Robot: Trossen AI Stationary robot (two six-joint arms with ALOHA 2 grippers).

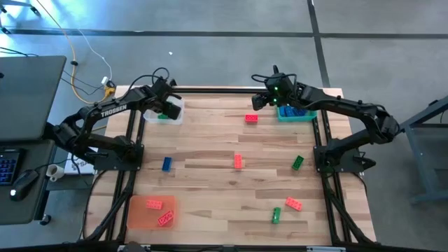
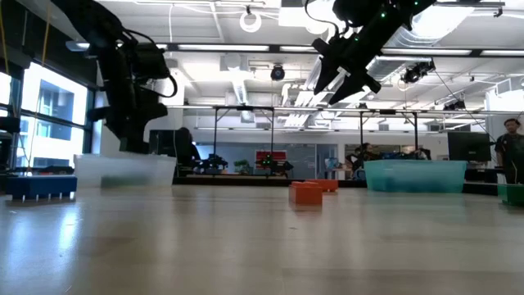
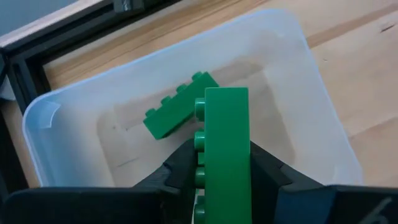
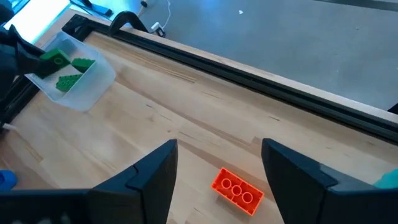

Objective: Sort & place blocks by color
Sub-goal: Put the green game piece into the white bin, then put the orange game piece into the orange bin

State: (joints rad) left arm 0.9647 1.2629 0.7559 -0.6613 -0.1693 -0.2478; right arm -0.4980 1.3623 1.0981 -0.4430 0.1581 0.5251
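My left gripper (image 1: pixel 168 106) hangs over the clear tray (image 3: pixel 311 112) at the table's far left, shut on a green block (image 3: pixel 227 137). Another green block (image 3: pixel 180 102) lies flat on the tray's floor. My right gripper (image 4: pixel 217 168) stands open high above the table near the far edge, beside the blue tray (image 1: pixel 295 113). A red block (image 4: pixel 237 188) lies on the wood below it, untouched. Loose on the table are a blue block (image 1: pixel 166 164), an orange one (image 1: pixel 238 162) and a green one (image 1: pixel 297 162). My left gripper pinches the green block between its two fingers, one finger (image 3: pixel 180 165) against the studded face (image 3: pixel 200 158), the other on the opposite face. The fingers slant down from above and lie along the block. The block juts out past the fingertips, clear of the tray's floor.
An orange tray (image 1: pixel 136 215) with two red blocks sits at the near left corner. Another orange block (image 1: pixel 293 204) and a green one (image 1: pixel 276 215) lie near the front right. A black frame rail (image 1: pixel 224 89) runs along the far edge. Bare wood lies in the middle.
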